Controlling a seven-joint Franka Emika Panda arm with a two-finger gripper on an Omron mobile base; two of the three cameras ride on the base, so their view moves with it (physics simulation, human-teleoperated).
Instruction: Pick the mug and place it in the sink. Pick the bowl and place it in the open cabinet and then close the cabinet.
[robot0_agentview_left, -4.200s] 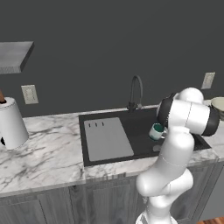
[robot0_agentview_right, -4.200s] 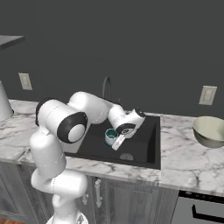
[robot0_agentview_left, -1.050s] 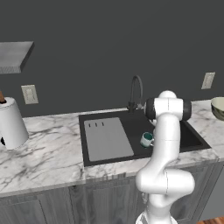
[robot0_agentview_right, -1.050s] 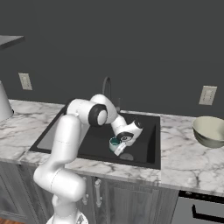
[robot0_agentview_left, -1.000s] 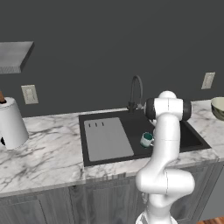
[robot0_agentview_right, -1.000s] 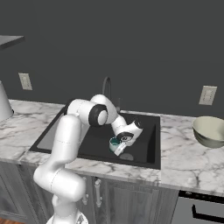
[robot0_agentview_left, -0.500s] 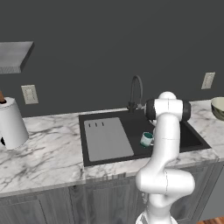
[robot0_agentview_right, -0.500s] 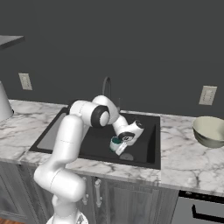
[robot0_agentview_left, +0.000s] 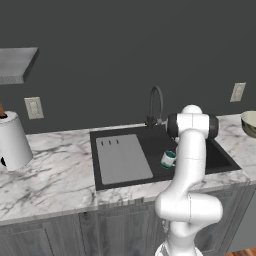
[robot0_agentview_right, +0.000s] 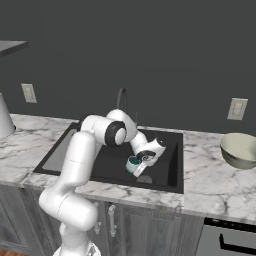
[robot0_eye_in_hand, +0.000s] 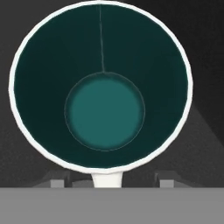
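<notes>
Surface: white-grey marble counter (robot0_agentview_left: 55, 180) carrying everything.
Sink: black rectangular recessed basin (robot0_agentview_left: 157, 145), ribbed grey drainboard on its left; the mug's target.
Mug: small white mug with teal inside (robot0_agentview_right: 132, 164), down in the basin near its floor, mouth facing the hand camera (robot0_eye_in_hand: 99, 85).
Pincer: (robot0_agentview_right: 138, 167) right at the mug; spread or pinching, cannot tell.
Bowl: 1 large cream-green round bowl (robot0_agentview_right: 241, 150), far right on the surface, waiting for the cabinet step.

mug (robot0_agentview_right: 132, 164) | lowered into sink (robot0_agentview_right: 170, 145) | gripper (robot0_agentview_right: 136, 169) jaws parted
</notes>
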